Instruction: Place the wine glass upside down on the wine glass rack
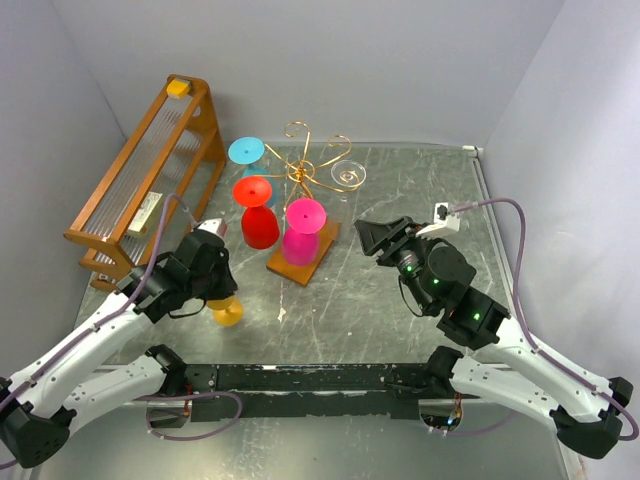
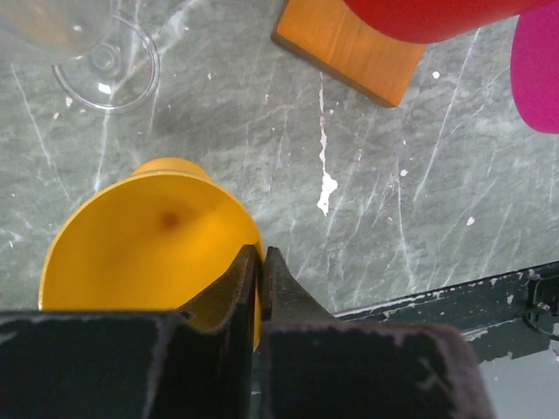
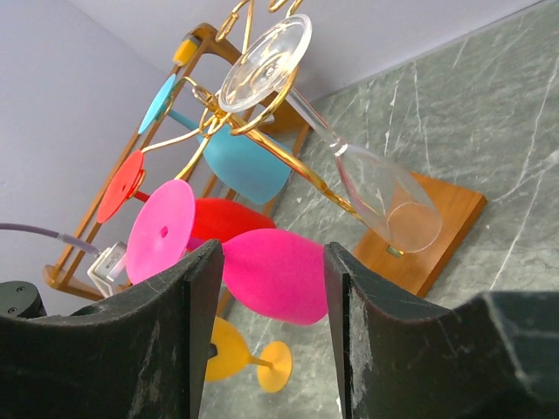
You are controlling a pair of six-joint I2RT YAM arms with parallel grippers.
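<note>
Gripper on left (image 2: 260,262) pinches rim of opaque yellow wine glass (image 2: 148,249).

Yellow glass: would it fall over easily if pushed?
Likely tippy: the yellow glass has a wide bowl on a thin stem. Probably light, it looks like plastic. It may swing, since the left gripper pinches only its rim.

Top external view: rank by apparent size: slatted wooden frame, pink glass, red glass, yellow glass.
1. slatted wooden frame, clearly largest.
2. pink glass and red glass: these look alike, so they are not ranked.
3. yellow glass: smallest, but only partly visible.
</note>
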